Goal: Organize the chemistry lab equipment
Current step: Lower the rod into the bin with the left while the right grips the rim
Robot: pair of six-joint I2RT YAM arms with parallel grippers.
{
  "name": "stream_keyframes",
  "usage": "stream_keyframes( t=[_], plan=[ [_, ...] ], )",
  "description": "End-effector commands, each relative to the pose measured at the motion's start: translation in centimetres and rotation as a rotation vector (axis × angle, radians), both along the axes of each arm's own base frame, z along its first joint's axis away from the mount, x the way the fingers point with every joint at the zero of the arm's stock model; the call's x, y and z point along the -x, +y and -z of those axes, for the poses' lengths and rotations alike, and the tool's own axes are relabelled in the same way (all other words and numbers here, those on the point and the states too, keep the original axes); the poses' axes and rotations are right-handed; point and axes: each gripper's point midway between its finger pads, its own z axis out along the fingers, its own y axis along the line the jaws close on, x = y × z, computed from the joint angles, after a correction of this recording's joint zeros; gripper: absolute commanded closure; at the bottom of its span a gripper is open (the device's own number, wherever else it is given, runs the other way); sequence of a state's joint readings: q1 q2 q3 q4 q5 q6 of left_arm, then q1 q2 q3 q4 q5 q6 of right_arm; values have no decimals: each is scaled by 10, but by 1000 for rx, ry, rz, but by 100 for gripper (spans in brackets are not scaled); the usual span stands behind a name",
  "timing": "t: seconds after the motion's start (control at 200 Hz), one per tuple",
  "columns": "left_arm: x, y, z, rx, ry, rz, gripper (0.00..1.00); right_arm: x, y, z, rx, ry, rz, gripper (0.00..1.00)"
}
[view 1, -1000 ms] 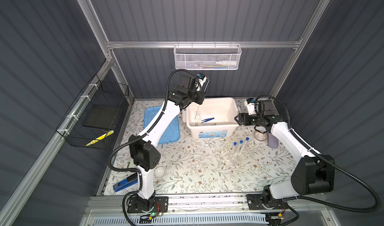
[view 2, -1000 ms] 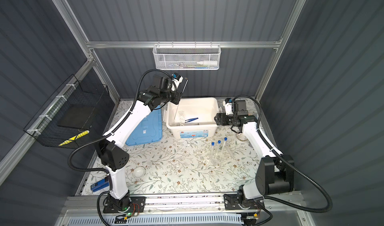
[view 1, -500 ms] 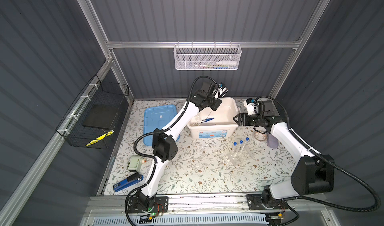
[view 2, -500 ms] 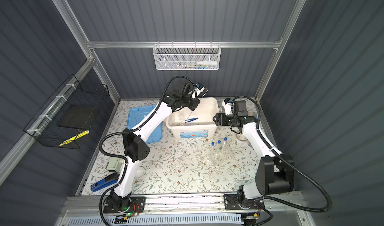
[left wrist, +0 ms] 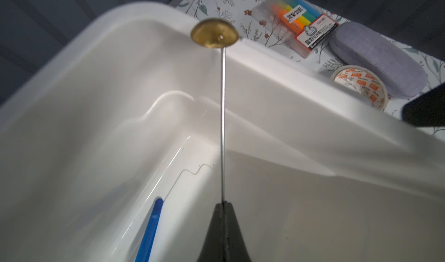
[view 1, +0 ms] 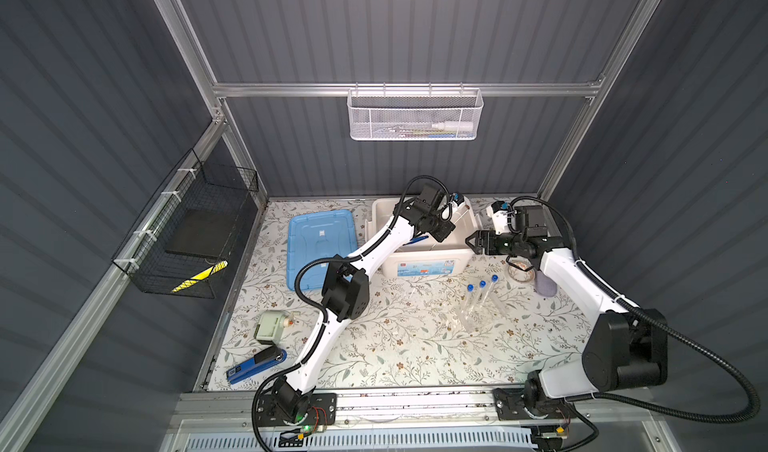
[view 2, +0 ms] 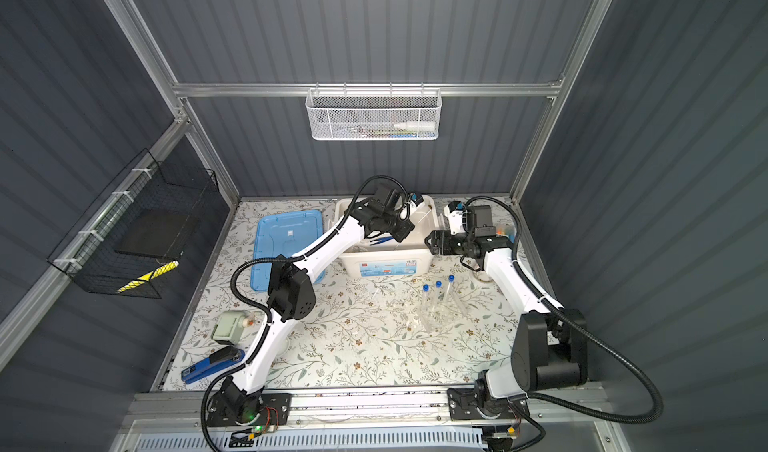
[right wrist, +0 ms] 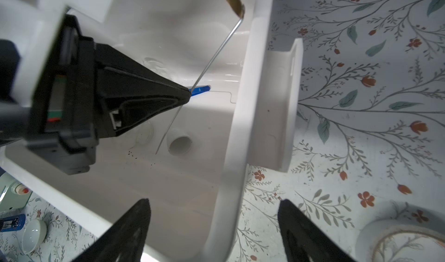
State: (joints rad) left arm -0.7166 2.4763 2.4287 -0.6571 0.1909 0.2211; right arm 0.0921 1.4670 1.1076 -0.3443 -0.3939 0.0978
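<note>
Thin brass-tipped rod (left wrist: 222,128) is pinched in my left gripper (left wrist: 224,204), jaws pressed tight on the wire shaft partway along. The rod is tilted, with the brass disc end up by the rim of the white bin (view 1: 424,259) and the bare end down inside the bin. I can't tell whether that end touches the floor.

From the right wrist view the rod (right wrist: 216,49) sits just beside a small white dish (right wrist: 180,142) lying on its side in the bin. The blue tweezers (right wrist: 201,89) lie flat on the bin floor behind my left fingertips.

In a top view the bin is at 12 o'clock on the table. My right gripper (view 1: 473,241) hovers at the bin's 3 o'clock edge, jaws spread wide, nothing in them.

Three blue-capped test tubes (view 1: 482,294) lie together on the mat at 4 o'clock from the bin. The blue lid (view 1: 320,246) lies flat at 9 o'clock from the bin.

Beyond the bin's outer wall are a pack of coloured pens (left wrist: 298,20), a grey case (left wrist: 375,58) and a tape roll (left wrist: 361,85). The blue stapler (view 1: 256,365) is at 7 o'clock on the table, well apart.
</note>
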Motion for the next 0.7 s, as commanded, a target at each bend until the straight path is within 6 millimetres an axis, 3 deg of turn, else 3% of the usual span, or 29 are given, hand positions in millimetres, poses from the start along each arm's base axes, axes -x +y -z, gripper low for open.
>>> stream_keyframes(
  t=[0.0,0.385,0.695],
  plan=[
    [2,7,1,-16,19,-19,99,3,-2,-8,-13,-20,6,15],
    [8,25,42,-92,150,-65,99,3,-2,-4,-24,-7,9,14],
    [6,32,57,-84,225,-89,97,3,-2,-2,-28,4,14,14]
  ],
)
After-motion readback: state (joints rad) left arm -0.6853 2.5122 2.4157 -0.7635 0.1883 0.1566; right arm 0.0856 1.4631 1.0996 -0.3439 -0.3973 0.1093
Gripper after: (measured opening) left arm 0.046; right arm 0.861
